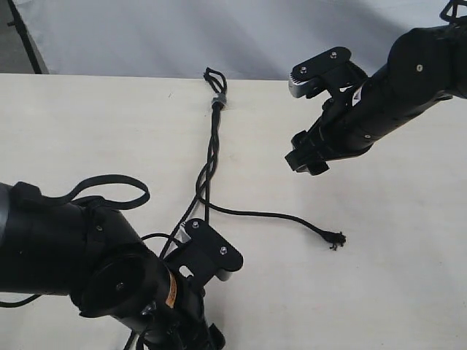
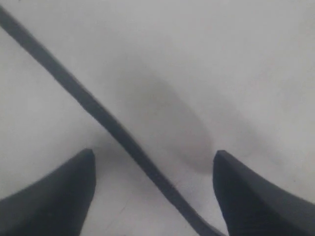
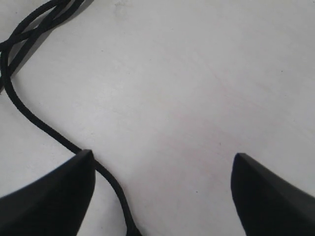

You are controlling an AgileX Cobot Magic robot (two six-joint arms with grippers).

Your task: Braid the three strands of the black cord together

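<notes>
Pale table point(image 1: 394, 292), part-braided black cord point(image 1: 213, 142)

Worktop point(image 1: 87, 124) left of the black cord point(image 1: 212, 146) is bare, free pass. Right side: one strand point(image 1: 277, 216) lies across, knotted end well out, bare worktop past it. Left arm point(image 1: 66, 262) blocks near-left corner. Right gripper point(image 1: 295, 122) hangs over far right, jaws spread. A strand crosses between left gripper point(image 2: 153, 155) spread jaws
</notes>
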